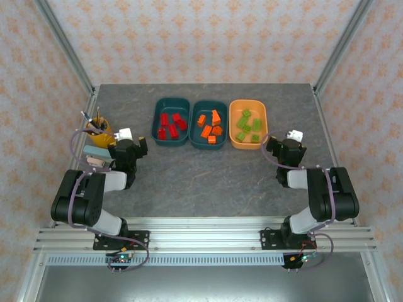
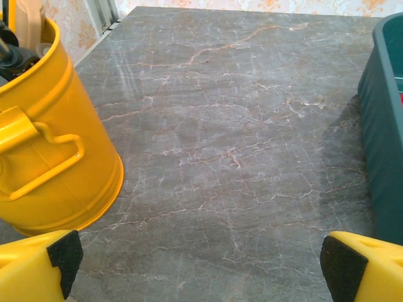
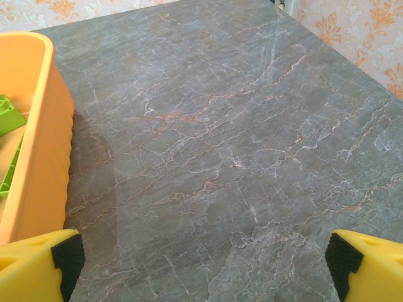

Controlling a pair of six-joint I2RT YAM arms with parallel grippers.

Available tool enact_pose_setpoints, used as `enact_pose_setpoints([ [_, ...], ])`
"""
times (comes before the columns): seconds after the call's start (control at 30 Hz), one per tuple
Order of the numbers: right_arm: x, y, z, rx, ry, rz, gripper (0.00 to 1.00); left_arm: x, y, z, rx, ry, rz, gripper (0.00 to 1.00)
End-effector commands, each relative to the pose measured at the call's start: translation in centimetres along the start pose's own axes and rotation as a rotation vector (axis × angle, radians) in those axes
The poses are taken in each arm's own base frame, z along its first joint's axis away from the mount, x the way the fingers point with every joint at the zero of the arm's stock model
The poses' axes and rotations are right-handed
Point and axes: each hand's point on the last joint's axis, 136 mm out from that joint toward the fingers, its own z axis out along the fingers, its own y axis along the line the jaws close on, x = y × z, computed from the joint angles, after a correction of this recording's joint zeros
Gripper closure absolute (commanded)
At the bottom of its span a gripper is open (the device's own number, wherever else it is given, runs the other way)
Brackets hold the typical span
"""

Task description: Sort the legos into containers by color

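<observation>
Three trays stand in a row at the back of the table. Red legos [image 1: 171, 124] lie in the left teal tray [image 1: 171, 100], orange legos [image 1: 211, 126] in the middle teal tray [image 1: 209, 103], and green legos [image 1: 247, 126] in the orange tray [image 1: 248, 102]. My left gripper [image 1: 142, 146] [image 2: 198, 264] is open and empty over bare table, left of the teal tray wall [image 2: 381, 138]. My right gripper [image 1: 272, 146] [image 3: 201, 264] is open and empty, just right of the orange tray [image 3: 44, 145], where a green lego [image 3: 9, 113] shows.
A yellow cup of pens [image 1: 97, 131] [image 2: 50, 145] stands close to my left gripper's left finger. A pale block [image 1: 96, 155] lies beside the left arm. Patterned walls and metal posts enclose the grey marble table [image 1: 201, 182].
</observation>
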Motion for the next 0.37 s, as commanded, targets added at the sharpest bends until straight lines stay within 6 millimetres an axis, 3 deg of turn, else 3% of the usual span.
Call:
enact_pose_setpoints([
  [0.0,-1.19,0.47,0.16,-0.012,-0.037,-0.003,0.01,-1.25,-0.07,-0.01,-0.012,-0.048,0.012,0.0],
  [0.33,-1.11,0.73,0.1,-0.026,-0.036,-0.008,0.01,-1.26,-0.11,0.01,-0.012,-0.048,0.012,0.0],
])
